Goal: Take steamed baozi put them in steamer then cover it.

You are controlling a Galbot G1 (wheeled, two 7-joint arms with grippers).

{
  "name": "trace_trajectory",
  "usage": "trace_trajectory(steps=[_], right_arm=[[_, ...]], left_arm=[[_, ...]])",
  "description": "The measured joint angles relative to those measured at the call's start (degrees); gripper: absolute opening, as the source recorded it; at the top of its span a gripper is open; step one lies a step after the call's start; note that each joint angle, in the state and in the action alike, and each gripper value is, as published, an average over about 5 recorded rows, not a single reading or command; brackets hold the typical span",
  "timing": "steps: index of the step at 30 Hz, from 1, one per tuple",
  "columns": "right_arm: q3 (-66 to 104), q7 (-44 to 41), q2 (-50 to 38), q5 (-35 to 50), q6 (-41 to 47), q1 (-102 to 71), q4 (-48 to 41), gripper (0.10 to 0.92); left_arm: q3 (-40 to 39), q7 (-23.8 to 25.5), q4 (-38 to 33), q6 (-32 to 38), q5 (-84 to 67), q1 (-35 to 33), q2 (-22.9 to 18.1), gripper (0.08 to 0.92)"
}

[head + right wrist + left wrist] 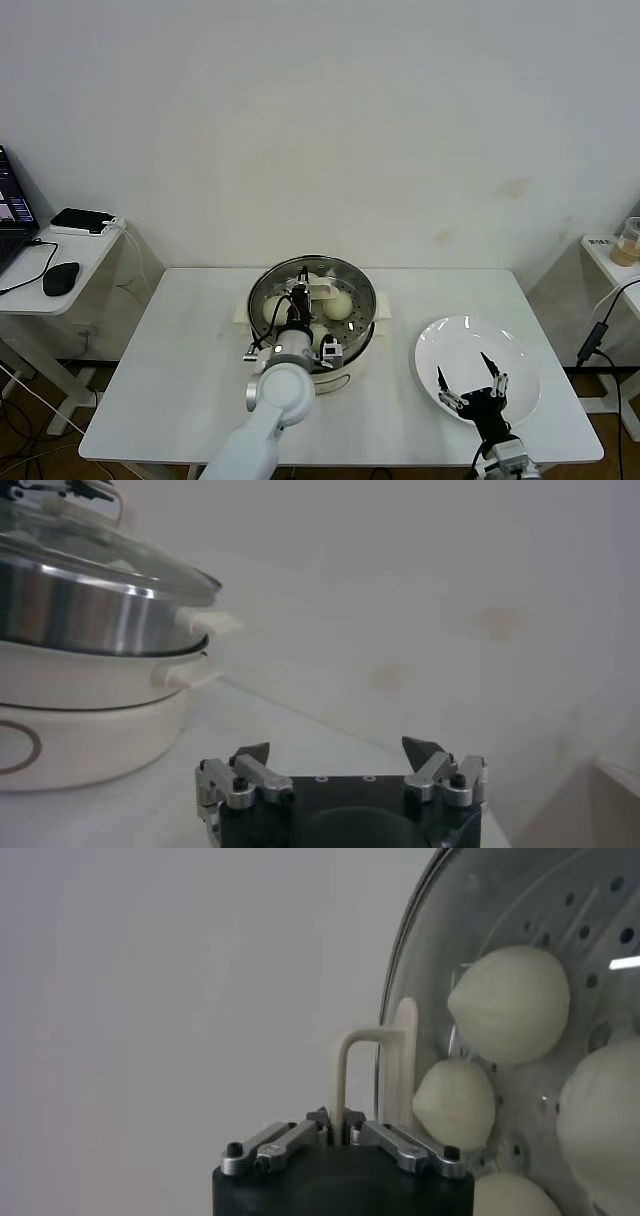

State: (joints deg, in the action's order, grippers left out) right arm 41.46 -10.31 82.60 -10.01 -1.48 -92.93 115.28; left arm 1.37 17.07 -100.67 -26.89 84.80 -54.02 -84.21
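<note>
The left gripper sits over the middle of the steamer, its fingers drawn narrow on either side of the cream handle of the cover; they hug the handle's upright bar, though whether they press it or stand just off it cannot be told. The glass cover lies on the steamer, its metal rim matching the pot's edge, and in the right wrist view it rests level on the steel wall. Through the glass the baozi lie on the perforated tray: three show plainly in the left wrist view with a fourth at the frame's lower edge. The left arm reaches in from the near side, its white wrist above the steamer's near rim.

The right gripper hovers over the near part of a white plate, fingers spread wide and holding nothing. The plate lies on the right side of the tabletop, well apart from the steamer.

The tabletop is white and rectangular, with the steamer on its cream base near the middle, toward the far edge. Behind it rises a plain off-white wall with a few faint stains. To the left stands a lower side desk carrying a black mouse, a laptop edge and a dark flat device with cables trailing down. At the far right another small table holds a cup, with a cable hanging beside it.
</note>
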Motion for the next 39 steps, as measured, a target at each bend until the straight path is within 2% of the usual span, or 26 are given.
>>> trace_trajectory(steps=[11, 21, 26, 30, 39], right_arm=[[-0.16, -0.07, 0.09, -0.36, 0.17, -0.24, 0.18, 0.823], [-0.03, -0.07, 0.28, -0.55, 0.15, -0.99, 0.67, 0.823], [-0.03, 0.02, 0.41, -0.56, -0.01, -1.33, 0.74, 0.823], [0.06, 0.16, 0.38, -0.21, -0.42, -1.65, 0.61, 0.823], [0.08, 0.11, -0.14, 1.01, -0.7, -2.68, 0.82, 0.823]], left_arm=[[0.08, -0.25, -3.42, 0.25, -1.31, -1.88, 1.2, 0.511], [1.24, -1.93, -10.69, 1.91, -4.15, -7.12, 5.2, 0.79], [2.63, -4.5, -16.04, 3.75, -7.74, -11.11, 7.78, 0.821], [4.77, -9.08, -19.88, 6.67, -14.56, -15.82, 9.07, 0.823], [16.1, -21.08, -21.93, 20.38, -45.26, -29.38, 8.58, 0.823]])
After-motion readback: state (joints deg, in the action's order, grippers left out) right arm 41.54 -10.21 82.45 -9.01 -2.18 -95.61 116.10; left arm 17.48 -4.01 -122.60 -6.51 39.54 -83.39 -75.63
